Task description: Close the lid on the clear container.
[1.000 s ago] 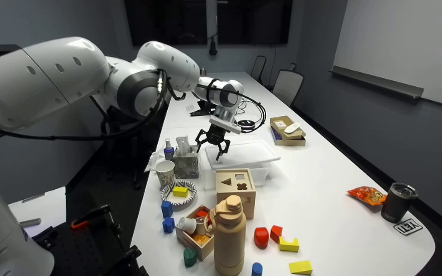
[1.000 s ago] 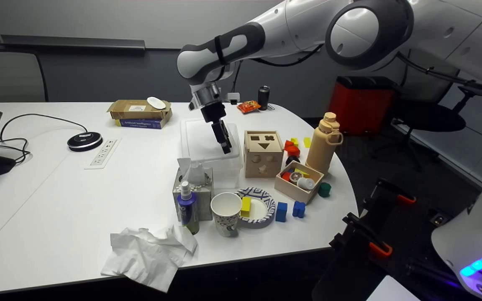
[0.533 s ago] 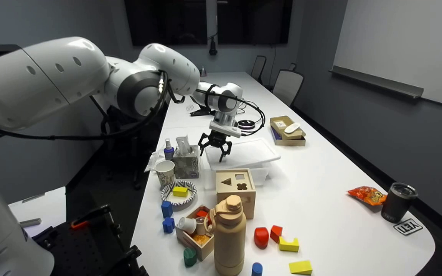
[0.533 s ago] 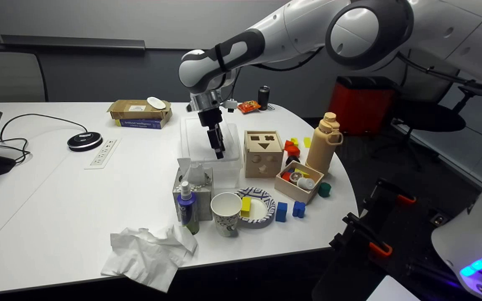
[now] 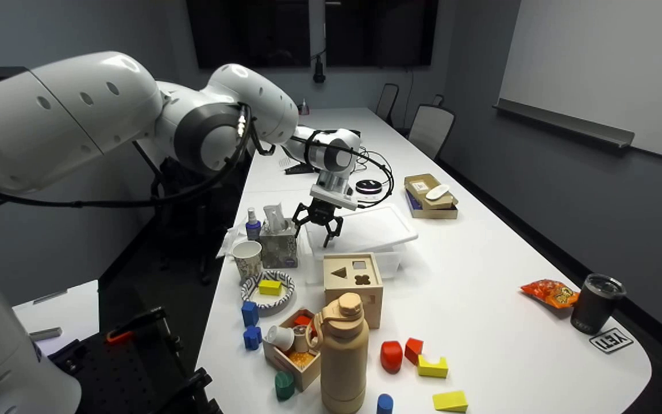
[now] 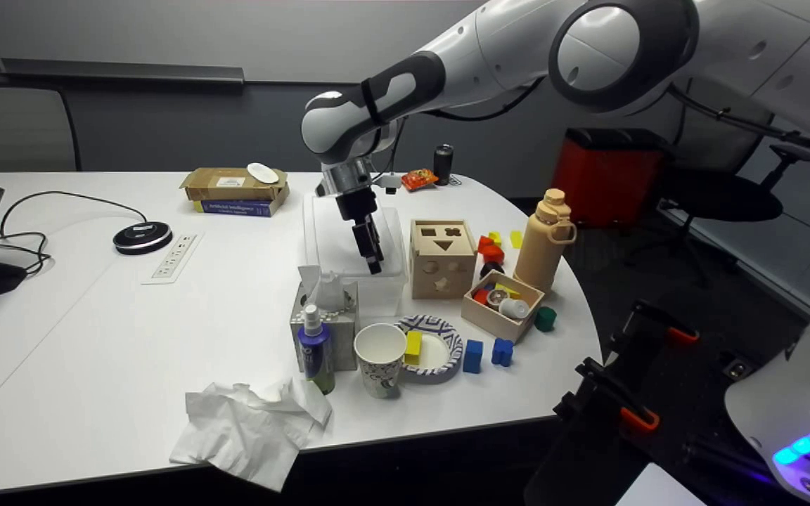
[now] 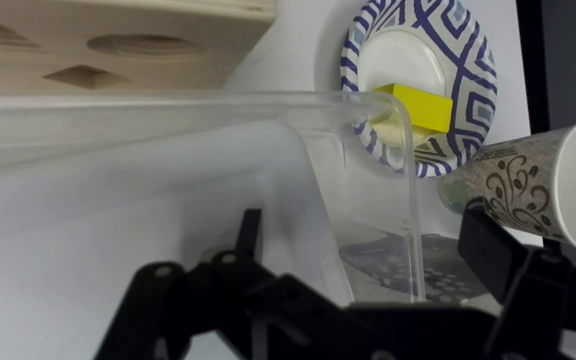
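Note:
The flat whitish lid [image 5: 374, 227] [image 6: 328, 232] lies over the wide clear container [image 5: 389, 264] [image 6: 382, 296]. In the wrist view the lid [image 7: 118, 240] stands back from the container's clear rim [image 7: 409, 150] and at an angle to it, leaving a gap at this end. My gripper [image 5: 311, 240] [image 6: 374, 268] is open and points down at the lid's end near the tissue box. In the wrist view the gripper [image 7: 363, 212] has one finger over the lid and the other outside the container's rim. Whether the finger touches the lid cannot be told.
The tissue box [image 5: 279, 250] stands beside the container's end, with a spray bottle [image 6: 316, 351] and a paper cup [image 6: 380, 362]. A wooden shape box [image 5: 353, 293] stands close along the container's side. A patterned plate [image 6: 451, 344] and a tan bottle [image 6: 544, 239] stand nearby.
My gripper has come lower over the lid's end and shifted slightly towards the tissue box. The lid's far edge appears a little higher; whether it tilted or slid I cannot tell.

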`<state>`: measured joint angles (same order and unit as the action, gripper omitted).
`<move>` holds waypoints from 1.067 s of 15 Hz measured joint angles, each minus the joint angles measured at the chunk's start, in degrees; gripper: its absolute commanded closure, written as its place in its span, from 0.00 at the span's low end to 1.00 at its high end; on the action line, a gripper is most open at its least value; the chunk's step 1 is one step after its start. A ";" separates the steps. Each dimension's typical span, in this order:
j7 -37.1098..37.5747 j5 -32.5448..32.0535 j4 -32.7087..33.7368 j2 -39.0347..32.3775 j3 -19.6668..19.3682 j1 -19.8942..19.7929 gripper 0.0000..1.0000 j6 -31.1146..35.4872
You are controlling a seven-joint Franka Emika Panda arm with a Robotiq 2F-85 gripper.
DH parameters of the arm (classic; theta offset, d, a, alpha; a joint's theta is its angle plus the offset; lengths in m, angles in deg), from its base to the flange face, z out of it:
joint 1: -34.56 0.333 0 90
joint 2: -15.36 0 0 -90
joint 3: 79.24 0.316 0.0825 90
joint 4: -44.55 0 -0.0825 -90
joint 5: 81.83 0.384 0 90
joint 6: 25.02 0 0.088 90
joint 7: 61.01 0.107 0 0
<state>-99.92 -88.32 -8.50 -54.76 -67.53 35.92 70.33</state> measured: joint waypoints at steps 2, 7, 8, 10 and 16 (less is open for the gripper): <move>0.00 0.00 -1.07 0.69 0.00 0.07 0.00 -0.29; 0.00 0.00 -3.55 2.38 0.01 0.21 0.00 -0.44; 0.00 0.00 -3.97 2.64 0.01 0.22 0.00 -0.44; 0.00 0.00 -4.88 3.14 0.01 0.24 0.00 -0.45; 0.00 0.00 -6.92 4.10 0.01 0.62 0.00 -0.78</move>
<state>-99.92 -88.32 -15.42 -50.66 -67.53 36.54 69.55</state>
